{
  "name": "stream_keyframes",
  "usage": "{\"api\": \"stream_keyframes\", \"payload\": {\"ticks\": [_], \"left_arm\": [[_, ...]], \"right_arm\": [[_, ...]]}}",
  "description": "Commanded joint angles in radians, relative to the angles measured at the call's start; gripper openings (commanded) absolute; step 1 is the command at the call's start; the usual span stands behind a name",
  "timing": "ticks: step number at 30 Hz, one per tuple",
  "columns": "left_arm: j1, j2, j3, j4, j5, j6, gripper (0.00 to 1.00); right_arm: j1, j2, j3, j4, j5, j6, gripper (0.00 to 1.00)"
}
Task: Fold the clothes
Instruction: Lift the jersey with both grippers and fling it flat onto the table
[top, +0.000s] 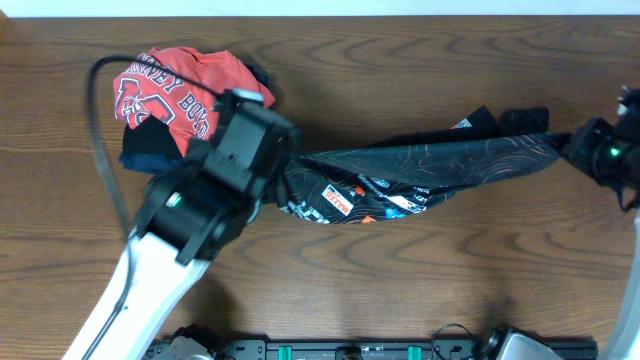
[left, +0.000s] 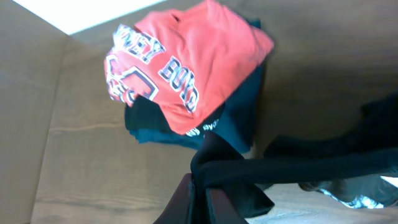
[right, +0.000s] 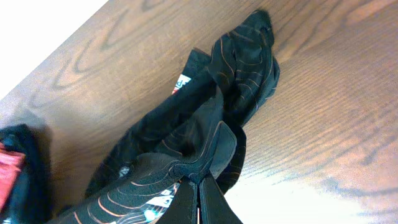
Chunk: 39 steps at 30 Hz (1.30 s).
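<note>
The black jersey, with thin wavy contour lines and a row of small coloured logos, hangs stretched in a band between my two grippers above the table middle. My left gripper is shut on its left end; in the left wrist view the jaws pinch black cloth. My right gripper is shut on its right end; in the right wrist view the jaws pinch a fold of the jersey. The jersey sags in the middle.
A red T-shirt with white lettering lies on a dark navy folded garment at the back left; both show in the left wrist view. The wooden table runs to the front edge.
</note>
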<state>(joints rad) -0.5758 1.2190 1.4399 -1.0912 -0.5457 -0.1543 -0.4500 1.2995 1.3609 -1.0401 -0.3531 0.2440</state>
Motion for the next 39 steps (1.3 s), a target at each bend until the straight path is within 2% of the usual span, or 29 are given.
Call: {"api": "stream_keyframes", "payload": {"ticks": [1, 9, 14, 21, 25, 28, 30, 39], "left_arm": [[-0.044, -0.09, 0.072, 0.004, -0.038, 0.027, 0.06], [-0.193, -0.206, 0.209, 0.019, -0.016, 0.031, 0.06], [-0.224, -0.237, 0.212, 0.001, -0.015, 0.063, 0.06], [-0.224, -0.197, 0.211, -0.007, -0.024, 0.076, 0.06], [-0.224, -0.125, 0.211, 0.013, -0.031, 0.087, 0.06], [-0.23, -0.075, 0.227, 0.05, -0.033, 0.183, 0.06], [-0.238, -0.052, 0.267, 0.048, -0.053, 0.201, 0.06], [-0.327, -0.067, 0.512, 0.047, -0.053, 0.311, 0.06]], "right_arm": [[-0.032, -0.089, 0.053, -0.028, -0.056, 0.014, 0.01], [-0.036, -0.206, 0.196, -0.165, -0.001, 0.014, 0.01], [-0.036, -0.233, 0.265, -0.275, 0.086, 0.014, 0.01], [-0.035, -0.227, 0.271, -0.275, 0.194, 0.033, 0.01], [-0.035, -0.168, 0.272, -0.233, 0.117, 0.01, 0.01], [-0.035, -0.153, 0.279, -0.184, 0.026, -0.013, 0.01], [-0.036, -0.158, 0.306, -0.167, -0.02, -0.013, 0.01], [-0.07, -0.188, 0.653, -0.262, -0.016, 0.03, 0.01]]}}
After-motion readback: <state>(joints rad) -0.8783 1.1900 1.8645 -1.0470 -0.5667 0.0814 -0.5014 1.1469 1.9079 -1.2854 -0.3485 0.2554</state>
